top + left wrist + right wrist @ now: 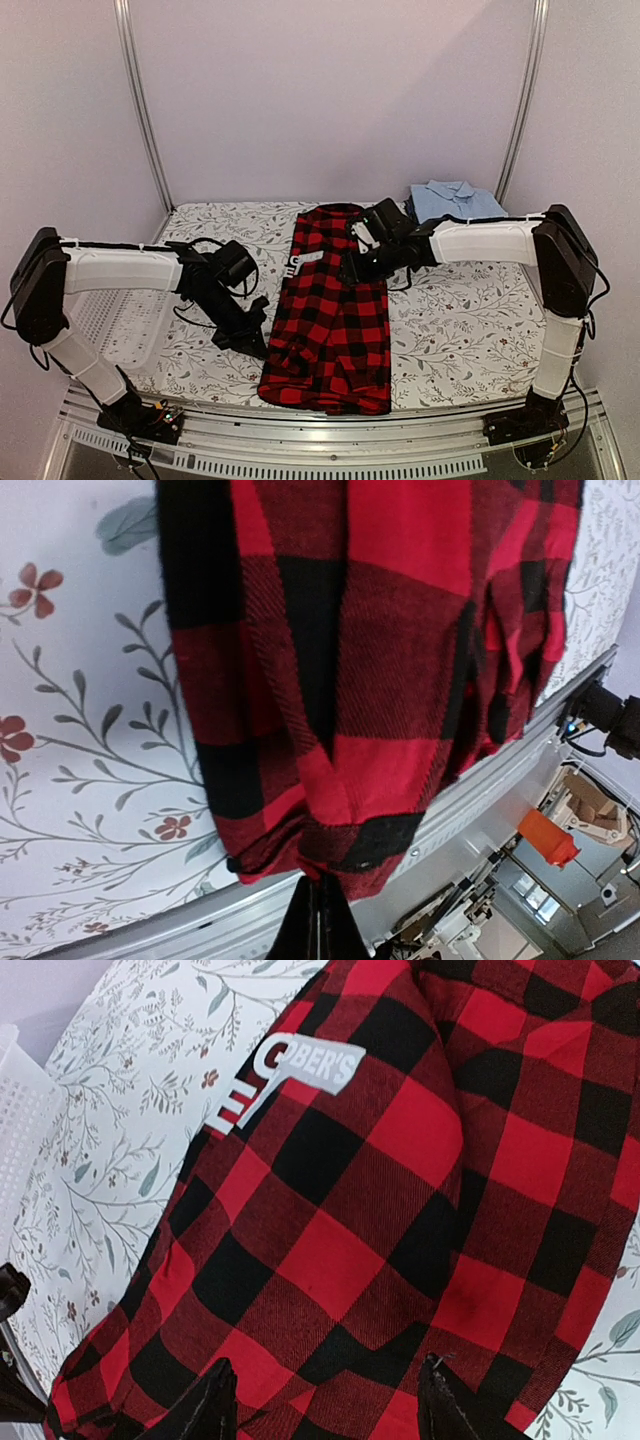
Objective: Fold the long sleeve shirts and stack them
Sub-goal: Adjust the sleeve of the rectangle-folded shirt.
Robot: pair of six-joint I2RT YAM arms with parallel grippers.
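Observation:
A red-and-black check long sleeve shirt (330,320) lies in a long narrow strip down the middle of the floral table, its white label (305,260) showing. My left gripper (260,338) sits at the shirt's lower left edge. In the left wrist view its fingers (318,890) are shut on a bunched hem corner of the check shirt (380,630). My right gripper (352,268) hovers over the shirt's upper part. In the right wrist view it (328,1400) stands open above flat check cloth (400,1160), gripping nothing. A folded light blue shirt (455,200) rests at the back right.
A white mesh basket (115,325) stands at the left under the left arm, its corner (20,1110) visible from the right wrist. The metal front rail (330,430) runs just past the shirt's near end. Cables hang by both wrists.

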